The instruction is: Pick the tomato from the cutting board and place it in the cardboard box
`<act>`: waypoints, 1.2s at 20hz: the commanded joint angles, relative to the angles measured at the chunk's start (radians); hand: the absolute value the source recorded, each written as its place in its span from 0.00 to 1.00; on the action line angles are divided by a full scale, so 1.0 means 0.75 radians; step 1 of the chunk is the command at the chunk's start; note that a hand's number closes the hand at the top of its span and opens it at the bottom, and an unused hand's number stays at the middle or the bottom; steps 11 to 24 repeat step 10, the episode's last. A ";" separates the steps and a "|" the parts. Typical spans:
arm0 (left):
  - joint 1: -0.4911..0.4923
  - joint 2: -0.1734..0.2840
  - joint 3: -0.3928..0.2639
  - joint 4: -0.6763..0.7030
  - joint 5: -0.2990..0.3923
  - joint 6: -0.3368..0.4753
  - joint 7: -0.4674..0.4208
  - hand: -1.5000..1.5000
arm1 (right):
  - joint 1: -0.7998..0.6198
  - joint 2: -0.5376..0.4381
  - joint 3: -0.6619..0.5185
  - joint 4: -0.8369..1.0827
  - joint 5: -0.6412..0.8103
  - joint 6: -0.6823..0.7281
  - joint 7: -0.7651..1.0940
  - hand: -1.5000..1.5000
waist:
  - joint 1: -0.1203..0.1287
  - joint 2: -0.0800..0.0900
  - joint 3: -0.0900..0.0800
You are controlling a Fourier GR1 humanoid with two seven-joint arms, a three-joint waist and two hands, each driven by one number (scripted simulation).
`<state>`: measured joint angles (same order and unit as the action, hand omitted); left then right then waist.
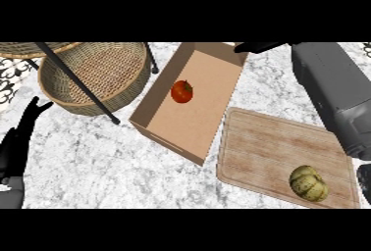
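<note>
- Nearest to the viewer, at the near right, sits a greenish ribbed squash [308, 183] on the wooden cutting board [268, 147]; it has no part in the job and nothing else lies on the board.
- Red and round, the tomato [182, 91] already rests on the floor of the cardboard box [210, 66], towards the far half, close up to the left wall. Judging by that, the placing looks done.
- As a thing to handle, I would guess the tomato is light, smooth-skinned, a little slippery and easily bruised; a hold across its widest part, from opposite sides, would suit it best.
- At the left edge the left hand [16, 142] stands resting, fingers straight and pointing up, holding nothing.
- On the right, the grey right forearm runs along the far right side; the right hand [255, 47] shows only as a dark tip beyond the box's far corner, and I cannot tell how its fingers are set.
- For room: the box walls stand upright around the tomato, so the free way out is upward. Marble counter [109, 157] lies open near and left; a wicker basket [94, 78] with dark rods across it crowds the far left, just beside the box.
</note>
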<state>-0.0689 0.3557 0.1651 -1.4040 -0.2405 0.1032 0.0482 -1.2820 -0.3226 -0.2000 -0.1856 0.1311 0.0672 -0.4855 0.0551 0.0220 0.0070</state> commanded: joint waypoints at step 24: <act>-0.065 0.001 -0.008 0.017 0.010 -0.050 0.005 0.50 | 0.137 -0.383 0.031 0.061 0.070 0.342 -0.162 0.00 | 0.024 0.023 -0.005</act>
